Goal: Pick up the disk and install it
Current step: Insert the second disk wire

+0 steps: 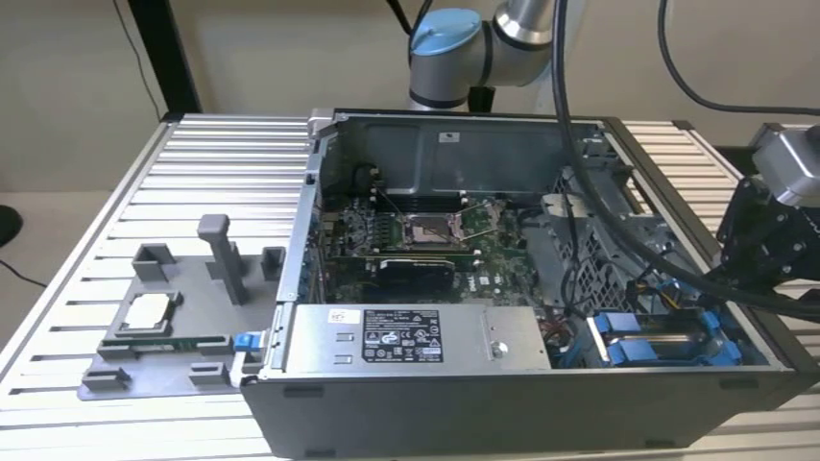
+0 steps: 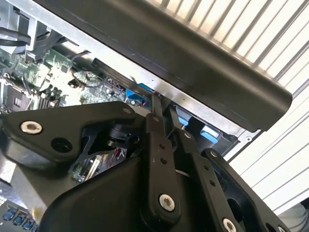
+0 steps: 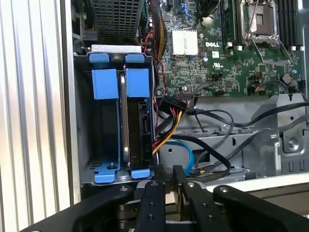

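First wrist view gives us the clearest look: the disk [image 3: 137,125] stands on edge in the drive cage [image 3: 82,121] of the computer case [image 1: 513,403], its blue bracket [image 3: 137,82] seated beside a second blue bracket [image 3: 105,83] in the neighbouring slot, with the yellow, red and black cables [image 3: 166,128] running to its side; the gripper [image 3: 166,176] sits just beside the cage's near end, its two dark fingers [image 3: 153,191] close together with a slim gap between them and nothing held, so we read it as narrow and empty.

In the exterior view the cage shows as the blue parts [image 1: 666,341] at the corner of the case on the exterior view's right, with the arm's wrist [image 1: 775,230] above that side; the grey fixture plate [image 1: 167,331] on the slatted table [image 1: 90,230] lies well apart on the exterior view's left, carrying a small square chip [image 1: 145,309].

We judge the disk to be in its bay, or very nearly; to do this step well we would press squarely along the slot on the bracket's end, not on the cables; we would watch that both bracket ends sit level with the neighbour's, since a tilted bracket could bind in the rails.
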`<action>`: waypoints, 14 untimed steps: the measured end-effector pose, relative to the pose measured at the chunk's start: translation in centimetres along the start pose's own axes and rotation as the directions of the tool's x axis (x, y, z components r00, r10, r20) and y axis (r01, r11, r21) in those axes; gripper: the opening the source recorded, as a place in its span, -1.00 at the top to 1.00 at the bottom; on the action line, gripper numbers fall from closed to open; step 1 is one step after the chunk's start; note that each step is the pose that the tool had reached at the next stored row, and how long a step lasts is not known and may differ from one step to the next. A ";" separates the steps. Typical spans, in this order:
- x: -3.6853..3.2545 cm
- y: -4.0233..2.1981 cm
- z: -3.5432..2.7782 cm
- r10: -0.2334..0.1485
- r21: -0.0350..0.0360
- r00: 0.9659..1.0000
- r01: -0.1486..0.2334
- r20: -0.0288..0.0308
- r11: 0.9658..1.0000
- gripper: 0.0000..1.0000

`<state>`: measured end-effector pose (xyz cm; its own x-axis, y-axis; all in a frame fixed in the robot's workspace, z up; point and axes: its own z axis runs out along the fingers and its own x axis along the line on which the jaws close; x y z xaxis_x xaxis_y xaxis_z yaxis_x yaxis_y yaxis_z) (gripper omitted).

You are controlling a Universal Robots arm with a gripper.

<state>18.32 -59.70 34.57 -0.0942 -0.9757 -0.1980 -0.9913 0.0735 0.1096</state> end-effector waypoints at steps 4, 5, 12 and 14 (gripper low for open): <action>0.08 1.55 -0.19 0.000 0.000 1.000 0.000 0.000 1.000 1.00; 0.11 1.99 -0.20 0.000 0.000 1.000 0.000 0.000 1.000 1.00; 0.26 5.09 -0.58 -0.002 0.008 1.000 0.002 0.004 1.000 1.00; 0.31 5.62 -0.53 -0.008 0.033 1.000 0.007 0.006 0.999 1.00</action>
<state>12.77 -59.70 35.64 -0.0873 -0.9749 -0.2047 -0.9944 0.0731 0.0759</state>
